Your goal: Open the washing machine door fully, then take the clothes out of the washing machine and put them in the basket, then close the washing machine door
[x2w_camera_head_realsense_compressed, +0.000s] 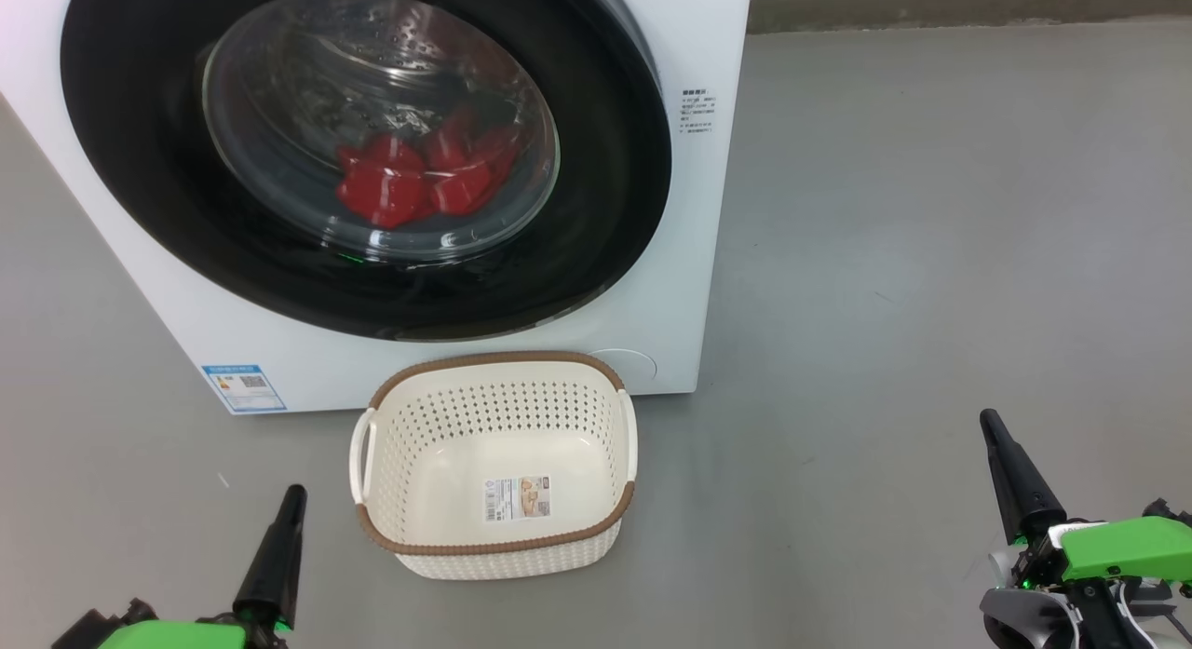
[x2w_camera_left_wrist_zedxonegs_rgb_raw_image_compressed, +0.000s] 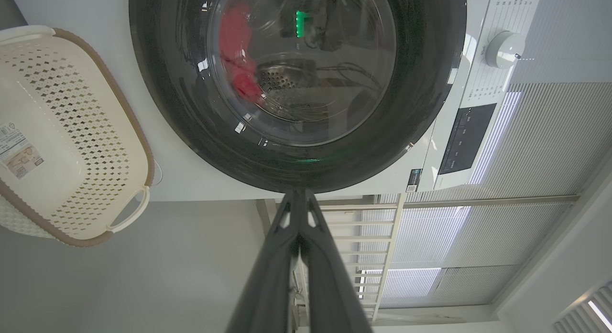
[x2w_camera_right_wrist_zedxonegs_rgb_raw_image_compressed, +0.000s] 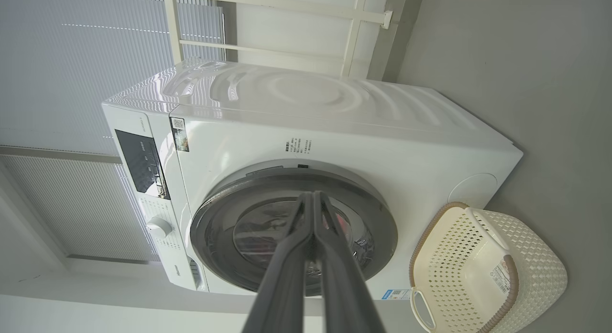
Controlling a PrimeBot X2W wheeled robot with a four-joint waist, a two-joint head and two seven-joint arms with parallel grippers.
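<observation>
The white washing machine [x2w_camera_head_realsense_compressed: 689, 221] stands ahead with its round black-rimmed door [x2w_camera_head_realsense_compressed: 596, 193] closed against the front. Through the glass bowl I see the red clothes [x2w_camera_head_realsense_compressed: 424, 176] low in the steel drum; they also show red behind the glass [x2w_camera_left_wrist_zedxonegs_rgb_raw_image_compressed: 236, 56]. The cream basket [x2w_camera_head_realsense_compressed: 494, 374] with a brown rim sits empty on the floor just before the machine. My left gripper [x2w_camera_head_realsense_compressed: 294, 495] is shut at the lower left, left of the basket. My right gripper [x2w_camera_head_realsense_compressed: 989, 420] is shut at the lower right, well away from the machine. Both hold nothing.
Grey floor [x2w_camera_head_realsense_compressed: 931, 211] stretches to the right of the machine. A blue label [x2w_camera_head_realsense_compressed: 244, 388] marks the machine's lower left corner. The control panel and dial [x2w_camera_left_wrist_zedxonegs_rgb_raw_image_compressed: 502, 48] sit on the machine's top band. White railing and blinds [x2w_camera_right_wrist_zedxonegs_rgb_raw_image_compressed: 71, 60] stand behind it.
</observation>
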